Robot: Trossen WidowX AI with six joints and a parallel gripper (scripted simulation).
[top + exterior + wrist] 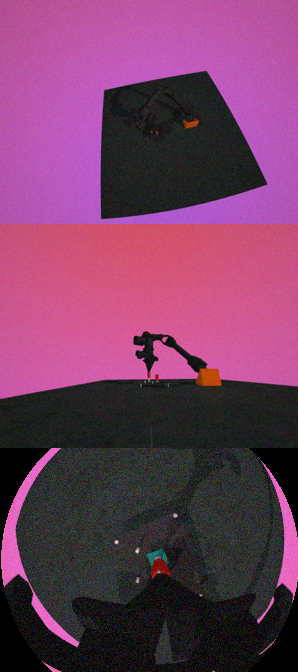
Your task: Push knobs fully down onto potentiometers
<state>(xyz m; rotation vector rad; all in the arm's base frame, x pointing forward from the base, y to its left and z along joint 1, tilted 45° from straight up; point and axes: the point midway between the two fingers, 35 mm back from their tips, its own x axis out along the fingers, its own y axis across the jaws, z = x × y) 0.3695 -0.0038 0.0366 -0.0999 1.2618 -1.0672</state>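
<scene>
Here we are at the dark circuit board [160,134] [161,383] [145,537], standing on short pale legs on the dark, mottled table [180,168] [154,415] [70,518], and it is bearing two red cylindrical knobs. The black hand [150,129] [149,371] [160,577] has its fingers narrow, closed together with nothing between them, and the tips meet the top of the left-hand red knob [149,374] in the exterior view!

Under that knob, a pale length of shaft shows above its turquoise potentiometer. Its neighbour, the right-hand red knob [156,377], sits lower, close to its own turquoise potentiometer [157,382]; whether it is fully seated, I cannot tell. Both knobs stand upright, long axes vertical, side by side and apart. The hand points straight down too, right in line above the left one. From the wrist, red shows just ahead of the fingertips beside a turquoise patch, though which knob that is, I cannot tell.

Over to the side, the black jointed arm [152,99] [183,351] arches up and across from beside an orange block with sloping sides [192,124] [211,377]. Dark shadows streak the table, and all around it glows a pink-to-violet backdrop [64,51] [77,288].
</scene>
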